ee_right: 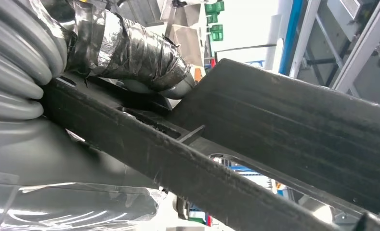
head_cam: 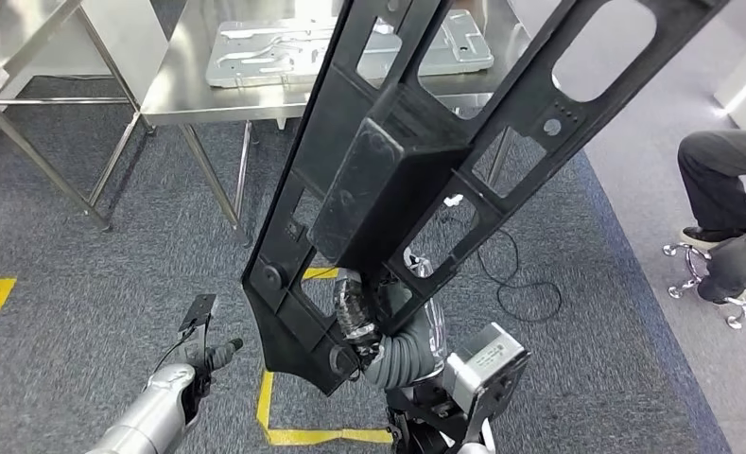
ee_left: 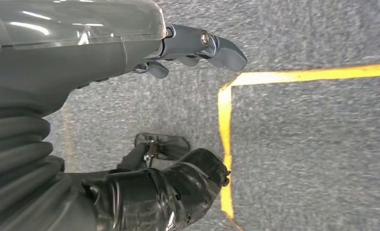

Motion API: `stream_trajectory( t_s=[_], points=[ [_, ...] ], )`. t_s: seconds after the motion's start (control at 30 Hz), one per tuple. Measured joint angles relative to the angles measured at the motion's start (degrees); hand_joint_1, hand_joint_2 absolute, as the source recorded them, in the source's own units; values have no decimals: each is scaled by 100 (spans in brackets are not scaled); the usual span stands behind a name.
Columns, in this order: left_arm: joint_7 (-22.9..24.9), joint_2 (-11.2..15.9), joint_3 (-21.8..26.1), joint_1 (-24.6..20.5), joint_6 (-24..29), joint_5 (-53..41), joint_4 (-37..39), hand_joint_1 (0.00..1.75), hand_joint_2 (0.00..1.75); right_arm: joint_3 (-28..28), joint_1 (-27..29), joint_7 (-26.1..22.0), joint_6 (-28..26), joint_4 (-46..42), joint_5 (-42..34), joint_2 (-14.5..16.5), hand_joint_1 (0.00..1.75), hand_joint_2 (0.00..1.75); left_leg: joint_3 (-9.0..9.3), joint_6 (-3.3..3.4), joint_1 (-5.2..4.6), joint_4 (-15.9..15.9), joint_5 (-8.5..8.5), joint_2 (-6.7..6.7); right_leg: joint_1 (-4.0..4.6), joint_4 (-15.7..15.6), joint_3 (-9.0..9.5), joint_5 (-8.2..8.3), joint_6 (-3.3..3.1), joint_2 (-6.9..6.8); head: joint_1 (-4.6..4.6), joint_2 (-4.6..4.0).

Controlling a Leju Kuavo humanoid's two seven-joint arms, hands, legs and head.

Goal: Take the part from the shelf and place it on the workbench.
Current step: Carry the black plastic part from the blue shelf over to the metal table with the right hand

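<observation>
A long black plastic frame part (head_cam: 397, 180) with cut-out windows and a boxy middle rises steeply in front of me in the head view. My right hand (head_cam: 373, 317) grips its lower end, its taped thumb wrapped over the edge. In the right wrist view my right hand (ee_right: 125, 48) presses onto the part (ee_right: 284, 125). My left hand (head_cam: 201, 357) hangs low at the left over the carpet. In the left wrist view my left hand (ee_left: 58, 62) holds nothing, fingers apart. The steel workbench (head_cam: 184, 90) stands ahead, beyond the part.
A pale metal plate (head_cam: 284, 52) lies on the workbench. Another steel table's legs (head_cam: 38, 142) are at the far left. A seated person (head_cam: 728, 175) and a chair base (head_cam: 719, 284) are at the right. A black cable (head_cam: 525, 279) and yellow floor tape (head_cam: 284, 430) lie on the grey carpet.
</observation>
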Motion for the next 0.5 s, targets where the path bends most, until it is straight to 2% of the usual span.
stream_trajectory(
  t_s=[0.03,0.13,0.17,0.2,0.23,0.3,0.33,0.37,0.4,0.43,0.5],
  points=[
    [-9,2,0,13,-6,8,1,0,175,0,-2,-5,2,5,-9,3,175,175,19,47,-20,-88,87,19,1,3,29,-49,45,-1,2,0],
    [-30,3,0,36,-15,11,1,0,175,0,-14,-11,3,20,-33,17,175,175,88,224,-39,-62,43,1,3,141,46,-100,138,-11,10,0],
    [-37,4,0,34,-16,10,1,0,175,0,-23,-13,4,24,-37,22,175,175,147,268,-35,-57,1,-11,-2,346,-48,-68,157,-11,13,0],
    [-44,5,0,30,-16,10,1,0,175,0,-33,-19,6,28,-39,27,175,175,219,305,-38,-55,-44,-25,-9,653,-225,-53,173,-11,16,0],
    [-50,8,0,29,-16,10,1,0,175,0,-38,-28,8,35,-41,29,175,175,291,335,-44,-57,-98,-31,-14,1039,-480,-70,186,-10,18,0],
    [-57,14,0,35,-16,11,1,0,175,0,-35,-48,10,53,-50,29,175,175,433,374,-70,-57,-224,-47,-5,1740,-1048,-308,186,-9,20,0],
    [-58,16,0,40,-16,11,1,0,175,0,-33,-55,11,65,-57,29,175,175,513,385,-86,-57,-292,-62,8,1893,-1261,-475,172,-9,20,0],
    [-58,17,0,44,-16,11,1,0,175,0,-30,-58,11,74,-63,29,175,175,605,392,-103,-57,-365,-84,30,1878,-1392,-587,146,-8,20,0],
    [-58,17,0,46,-16,11,1,0,175,0,-30,-61,12,83,-68,29,175,175,705,395,-118,-58,-441,-107,62,1681,-1428,-571,105,-6,20,0],
    [-58,15,0,47,-16,11,1,0,175,0,-31,-64,12,91,-72,29,175,175,813,395,-132,-61,-524,-129,106,1343,-1402,-401,49,-4,22,0],
    [-59,2,0,52,-16,11,2,0,175,0,-32,-71,12,105,-74,28,175,175,994,383,-151,-75,-680,-161,204,566,-1260,361,-89,35,15,-1]
  ],
)
